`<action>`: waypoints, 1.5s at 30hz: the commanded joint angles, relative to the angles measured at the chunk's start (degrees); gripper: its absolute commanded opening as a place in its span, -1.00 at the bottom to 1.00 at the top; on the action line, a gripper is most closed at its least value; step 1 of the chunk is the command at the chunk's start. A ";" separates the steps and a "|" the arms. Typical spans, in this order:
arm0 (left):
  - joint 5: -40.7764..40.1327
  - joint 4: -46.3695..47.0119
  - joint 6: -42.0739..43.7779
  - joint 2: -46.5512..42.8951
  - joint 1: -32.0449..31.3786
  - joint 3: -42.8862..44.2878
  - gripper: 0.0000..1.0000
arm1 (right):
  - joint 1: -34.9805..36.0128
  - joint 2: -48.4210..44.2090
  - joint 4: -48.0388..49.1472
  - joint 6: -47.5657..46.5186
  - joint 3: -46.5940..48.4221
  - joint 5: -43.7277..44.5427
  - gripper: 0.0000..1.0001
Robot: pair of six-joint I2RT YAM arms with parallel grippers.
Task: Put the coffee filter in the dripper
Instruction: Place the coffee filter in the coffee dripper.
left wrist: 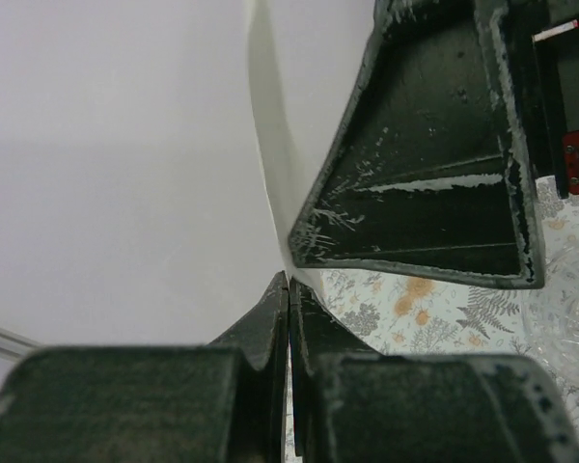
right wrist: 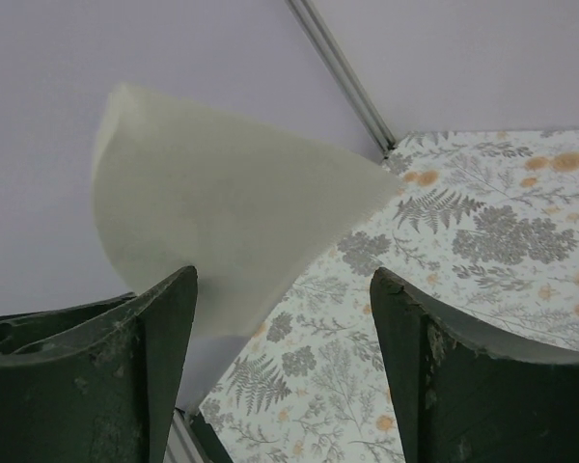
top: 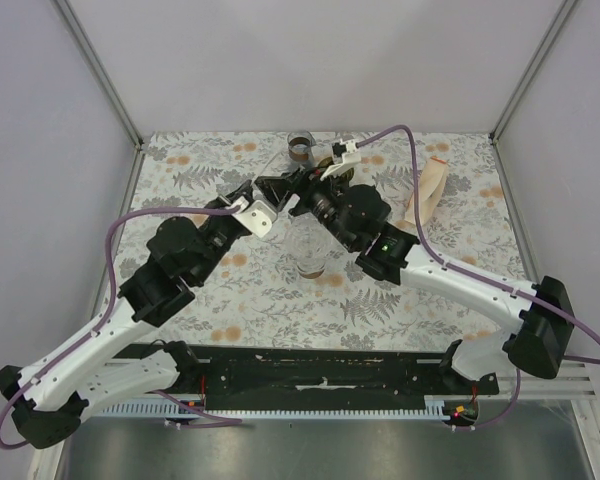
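The coffee filter [right wrist: 212, 217] is a flat white paper fan held up in the air. It shows edge-on in the left wrist view [left wrist: 270, 145]. My left gripper [left wrist: 289, 280] is shut on its lower corner. In the top view the left gripper [top: 276, 189] is above the table's far middle. My right gripper [right wrist: 285, 280] is open, its fingers [right wrist: 150, 328] just in front of the filter and not touching it; one finger [left wrist: 434, 174] fills the left wrist view. The dripper [top: 331, 163] is mostly hidden behind the right wrist, with only an olive bit showing.
A clear glass carafe [top: 308, 252] stands mid-table below both grippers, and its rim shows in the left wrist view [left wrist: 571, 318]. A glass jar with a brown band [top: 300, 147] stands at the back. A long peach packet [top: 427, 195] lies at the right.
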 commanded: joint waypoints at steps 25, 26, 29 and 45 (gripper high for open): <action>5.08 -12.72 -22.47 3.65 -0.18 10.76 -0.96 | 0.92 -3.84 9.61 -2.85 -4.41 -11.47 0.51; 5.17 -12.98 -23.17 3.82 -0.27 11.11 -0.96 | 1.00 -4.11 9.26 -3.02 -5.28 -10.42 0.40; 6.30 -13.95 -23.88 3.65 -0.27 11.65 -0.96 | 0.92 -4.46 5.76 -3.03 -5.56 -5.95 0.19; 2.18 -10.00 -17.29 2.95 -0.27 9.80 -0.96 | 0.83 -5.25 -1.46 -1.44 -5.91 5.14 -0.06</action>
